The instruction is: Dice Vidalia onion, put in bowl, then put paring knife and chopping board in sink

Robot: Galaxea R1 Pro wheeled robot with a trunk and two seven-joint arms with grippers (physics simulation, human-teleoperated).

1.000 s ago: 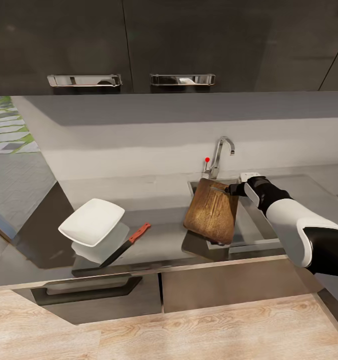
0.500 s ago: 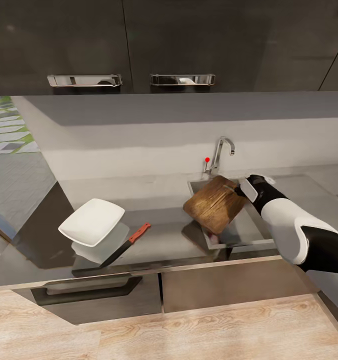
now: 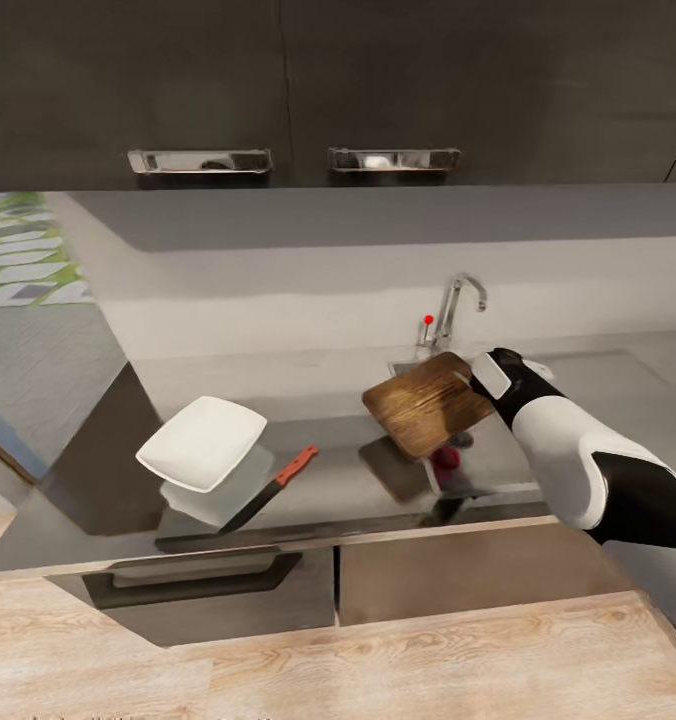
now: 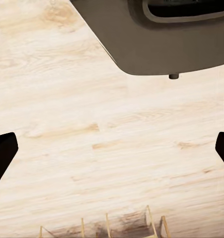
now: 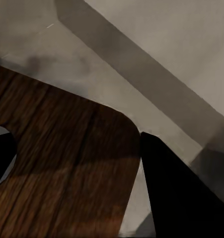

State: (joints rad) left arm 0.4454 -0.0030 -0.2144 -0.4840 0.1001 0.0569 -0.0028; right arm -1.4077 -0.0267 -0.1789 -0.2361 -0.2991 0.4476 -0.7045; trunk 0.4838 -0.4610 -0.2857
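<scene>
Chopping board (image 3: 425, 401) held over the sink (image 3: 498, 462) by the right gripper (image 3: 475, 379).

One board, one white bowl (image 3: 202, 442), one knife (image 3: 269, 489) and one tap (image 3: 454, 305) are counted; bowl and knife lie apart on the grey countertop (image 3: 338, 480). Against half a second ago, the dark brown board is tilted flatter and a small red thing (image 3: 445, 459) is uncovered beneath it. The right gripper is clamped on the board's corner. The left gripper (image 4: 112, 151) is spread wide, holding nothing, above the wooden floor (image 4: 92, 148).
</scene>
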